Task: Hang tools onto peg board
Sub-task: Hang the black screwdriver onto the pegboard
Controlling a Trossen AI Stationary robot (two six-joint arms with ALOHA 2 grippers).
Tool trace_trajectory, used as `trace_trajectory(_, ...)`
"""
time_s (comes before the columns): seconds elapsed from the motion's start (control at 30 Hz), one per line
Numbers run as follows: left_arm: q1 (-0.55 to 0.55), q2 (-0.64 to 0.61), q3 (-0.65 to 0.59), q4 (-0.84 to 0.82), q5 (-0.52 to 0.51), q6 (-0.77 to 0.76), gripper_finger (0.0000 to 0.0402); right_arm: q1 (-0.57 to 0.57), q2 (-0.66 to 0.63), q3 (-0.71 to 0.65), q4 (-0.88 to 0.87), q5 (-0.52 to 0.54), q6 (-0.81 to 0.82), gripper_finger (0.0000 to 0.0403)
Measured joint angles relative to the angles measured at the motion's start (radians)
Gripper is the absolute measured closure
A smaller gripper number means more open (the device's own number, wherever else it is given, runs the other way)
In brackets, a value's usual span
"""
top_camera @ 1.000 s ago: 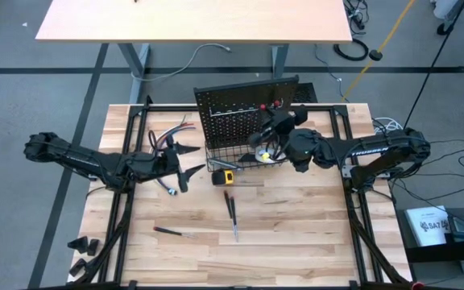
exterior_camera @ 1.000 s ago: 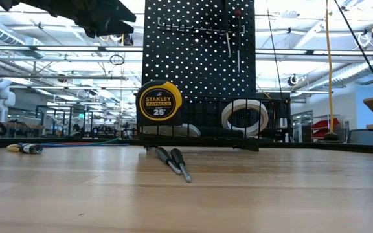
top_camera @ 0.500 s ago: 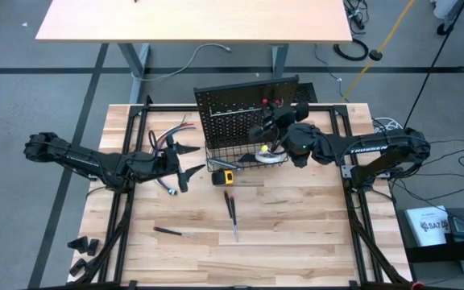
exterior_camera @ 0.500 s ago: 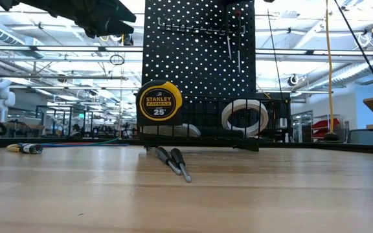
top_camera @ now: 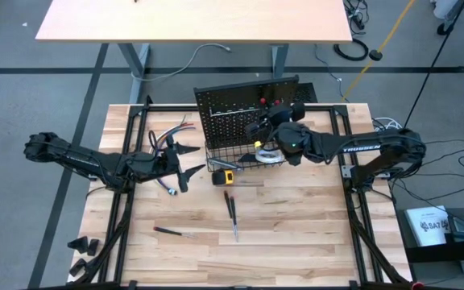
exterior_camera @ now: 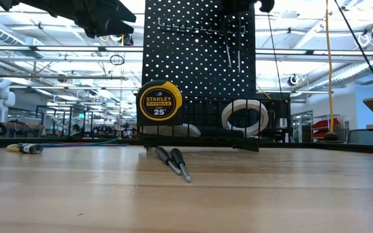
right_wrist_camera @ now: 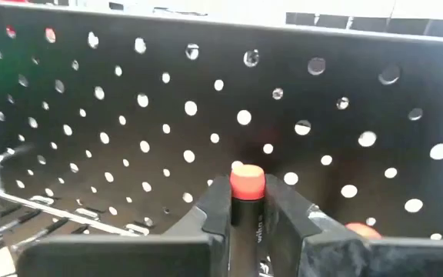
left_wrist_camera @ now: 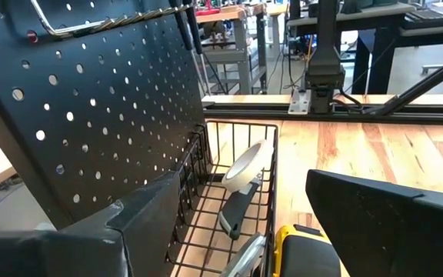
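The black peg board (top_camera: 244, 111) stands upright at the far middle, with a wire basket (top_camera: 240, 155) at its foot. My right gripper (top_camera: 258, 127) is close in front of the board's upper part, shut on a screwdriver (right_wrist_camera: 246, 201) with a red end. Two screwdrivers (exterior_camera: 233, 53) hang on the board. The white tape roll (exterior_camera: 245, 116) and a utility knife (left_wrist_camera: 237, 215) lie in the basket. The tape measure (top_camera: 225, 177) stands before the basket. Two screwdrivers (top_camera: 232, 213) and a third (top_camera: 167, 232) lie on the table. My left gripper (top_camera: 185, 161) hovers open, left of the basket. My right gripper pinches the screwdriver's dark handle (right_wrist_camera: 244, 219) between its two fingers, just below the red end (right_wrist_camera: 247, 181). The fingers come level from the table's near right toward the board. The screwdriver is set in the rack on the board, and its red end stands out past the fingers; its shaft is hidden by the gripper.
A bundle of coloured cables (top_camera: 171, 133) lies left of the board. A wire rack (right_wrist_camera: 29, 201) sticks out of the board's face. Black frame rails (top_camera: 353, 201) run along the table's sides. A pale desk (top_camera: 192, 20) stands beyond the far edge.
My right gripper has gone in toward the board and a little down, carrying the screwdriver; in the low view it has come into sight at the board's top. It has stayed shut.
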Motion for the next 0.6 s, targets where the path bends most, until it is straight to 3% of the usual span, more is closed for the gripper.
trace_trajectory(0.27,0.000,0.000,0.000,-0.004,0.000,0.000,0.0112,-0.001,0.022,0.000,0.001,0.034,-0.016,0.0358)
trace_trajectory(0.6,0.000,0.000,0.000,-0.003,0.000,0.000,0.0112,-0.001,0.025,-0.002,-0.014,0.036,-0.074,0.0214)
